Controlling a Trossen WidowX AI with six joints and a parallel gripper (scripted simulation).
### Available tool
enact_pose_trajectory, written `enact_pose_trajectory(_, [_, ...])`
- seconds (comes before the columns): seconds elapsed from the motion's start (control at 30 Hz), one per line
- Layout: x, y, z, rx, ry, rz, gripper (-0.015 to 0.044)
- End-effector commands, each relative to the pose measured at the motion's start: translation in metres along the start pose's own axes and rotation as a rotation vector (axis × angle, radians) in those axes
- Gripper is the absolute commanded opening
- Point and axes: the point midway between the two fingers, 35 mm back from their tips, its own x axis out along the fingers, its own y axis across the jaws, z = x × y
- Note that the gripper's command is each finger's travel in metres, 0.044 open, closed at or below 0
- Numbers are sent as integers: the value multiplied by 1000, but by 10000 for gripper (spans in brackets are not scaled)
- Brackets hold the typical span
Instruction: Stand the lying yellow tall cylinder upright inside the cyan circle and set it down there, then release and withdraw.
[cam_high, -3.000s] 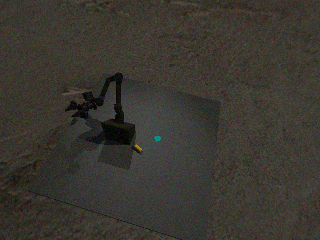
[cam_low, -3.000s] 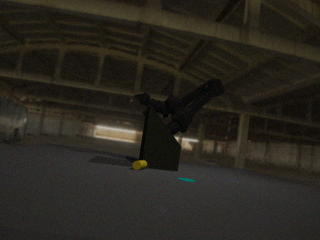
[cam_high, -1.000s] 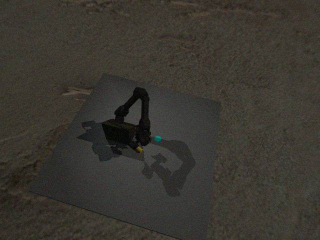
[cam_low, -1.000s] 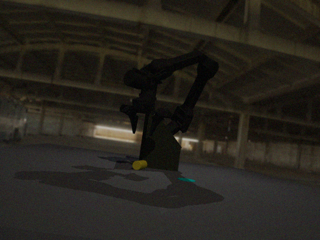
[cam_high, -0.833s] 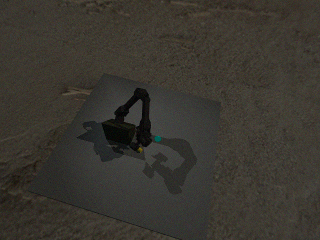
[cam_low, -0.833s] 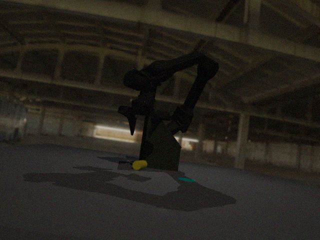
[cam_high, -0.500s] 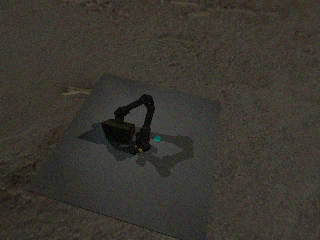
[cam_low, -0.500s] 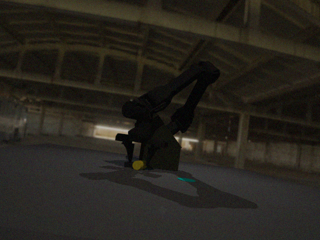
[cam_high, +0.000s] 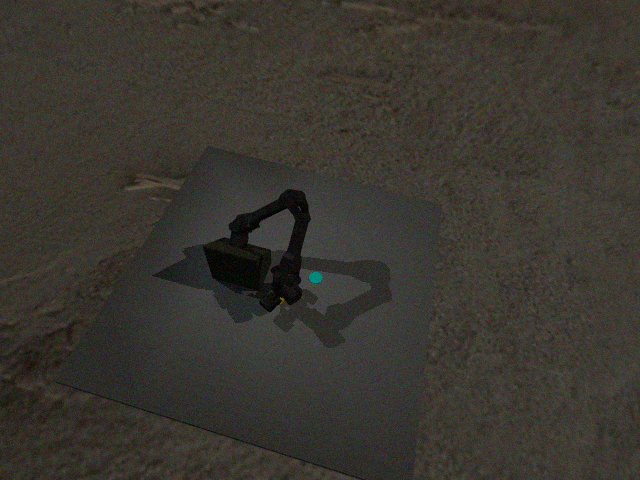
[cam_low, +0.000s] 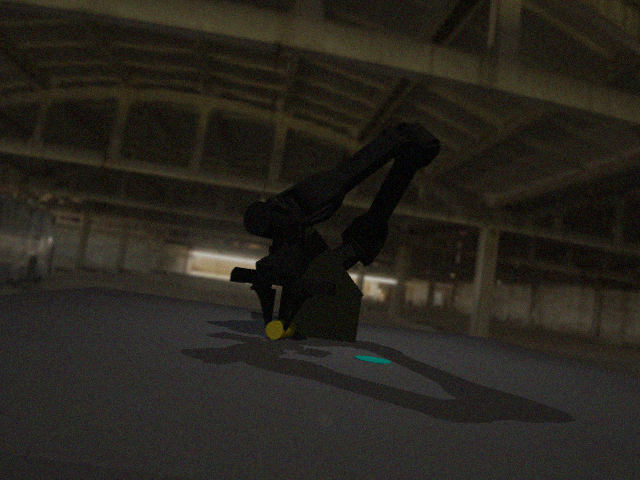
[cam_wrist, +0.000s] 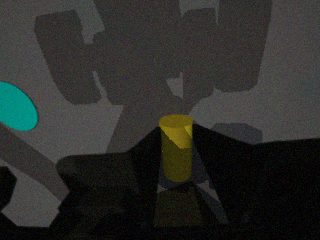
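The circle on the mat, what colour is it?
The circle is plain cyan, showing best in the wrist view.

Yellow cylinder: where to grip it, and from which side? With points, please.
Grip the yellow cylinder (cam_high: 281, 300) (cam_low: 274, 330) (cam_wrist: 177, 155) around its curved side, near mid-length, coming from above with one finger on each long side. It lies flat, so both flanks face sideways and its round ends stay free. That grip should also let the tool (cam_low: 276, 326) (cam_wrist: 176, 129) tip it upright, though a hold nearer one end may give more floor clearance.
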Motion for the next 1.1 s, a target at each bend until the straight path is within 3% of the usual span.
enact_pose_trajectory(0.0, [-10, -1, 3, -4, -5, -4, 105])
enact_pose_trajectory(1.07, [-107, -1, 1, -4, -5, -7, 105])
